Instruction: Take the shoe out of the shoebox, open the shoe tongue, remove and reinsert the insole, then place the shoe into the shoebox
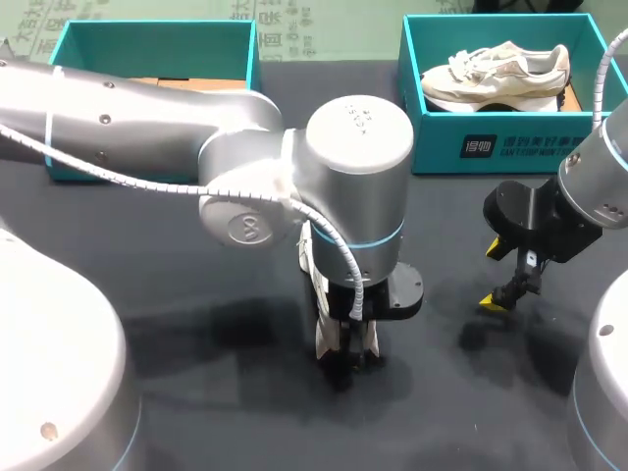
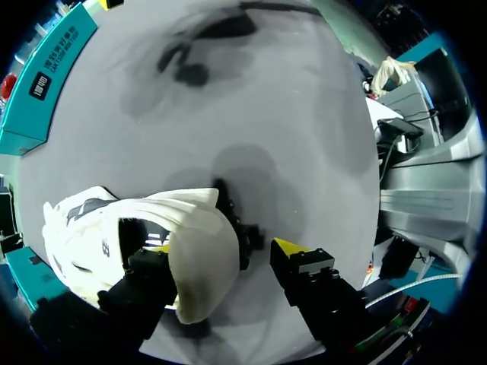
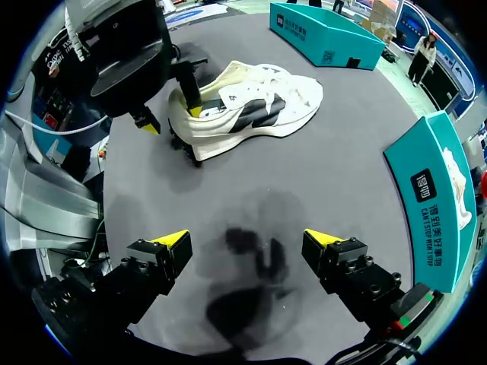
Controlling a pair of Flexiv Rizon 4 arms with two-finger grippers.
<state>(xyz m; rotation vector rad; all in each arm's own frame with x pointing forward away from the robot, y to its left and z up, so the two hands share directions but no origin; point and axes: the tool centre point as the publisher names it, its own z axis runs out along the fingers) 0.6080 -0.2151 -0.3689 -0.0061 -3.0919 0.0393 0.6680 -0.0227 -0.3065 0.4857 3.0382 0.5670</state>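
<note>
Two shoes (image 3: 251,106) (image 1: 496,71), two shoeboxes (image 1: 491,149) (image 1: 147,39)

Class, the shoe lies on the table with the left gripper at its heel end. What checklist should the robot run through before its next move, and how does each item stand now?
1. Shoe lying on the table: ok.
2. Left gripper holding the shoe: not ok. One finger is inside the opening and the other stands clear of the shoe.
3. Right gripper free to help: ok. It is open over bare table with nothing between its fingers.
4. Tongue opened: cannot tell.
5. Insole seated: cannot tell. It is hidden inside the shoe.
6. Left shoebox open for the return: ok. There is no lid on it.
</note>
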